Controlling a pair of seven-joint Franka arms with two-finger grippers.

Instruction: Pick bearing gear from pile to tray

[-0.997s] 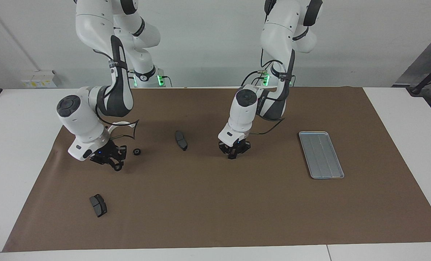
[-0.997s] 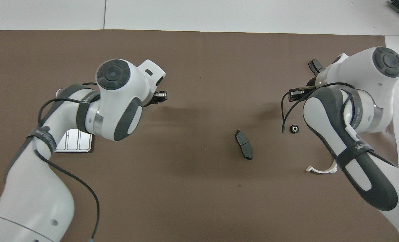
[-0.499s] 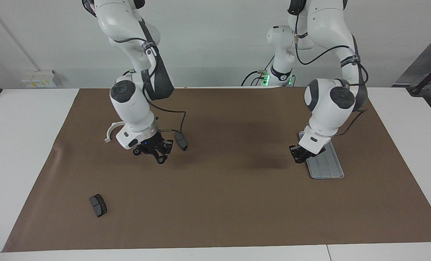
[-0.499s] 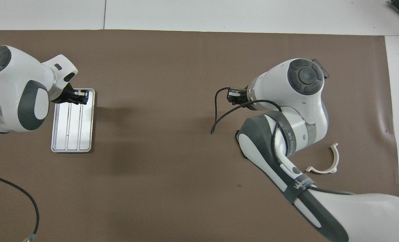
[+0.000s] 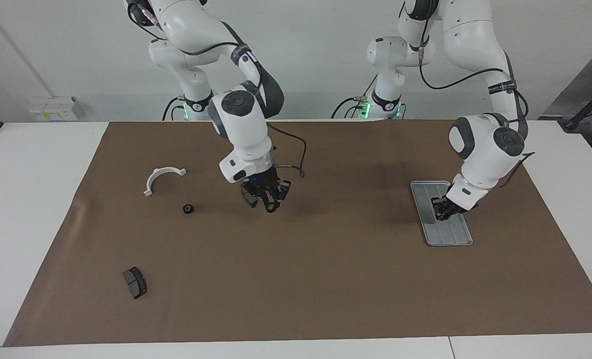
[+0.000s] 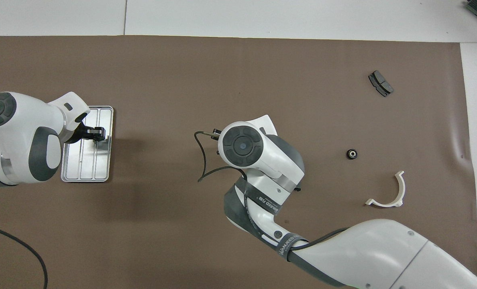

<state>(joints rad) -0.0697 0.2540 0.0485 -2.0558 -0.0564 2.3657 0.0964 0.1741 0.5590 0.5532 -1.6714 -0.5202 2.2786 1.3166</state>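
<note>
You've got the left hand [image 5: 445, 209] low over the tray [image 5: 451, 240], the right hand [image 5: 270, 199] beside a dark pad [image 5: 247, 197], neither grip readable; one gear [image 5: 189, 209] lies by the half-ring [image 5: 162, 178], none seen in the tray.

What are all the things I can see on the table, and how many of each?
mat: one, brown, covers most of the table.
table: one, white, under the mat.
tray: one, silver-grey, at the left arm's end of the mat.
gear: one, black, toward the right arm's end.
half-ring: one, white, beside the gear, nearer to the robots.
pads: two, dark grey; one farthest from the robots at the right arm's end, one mid-mat, partly hidden under the right arm.
left gripper: black, over the tray.
right gripper: black, beside the mid-mat pad.
</note>
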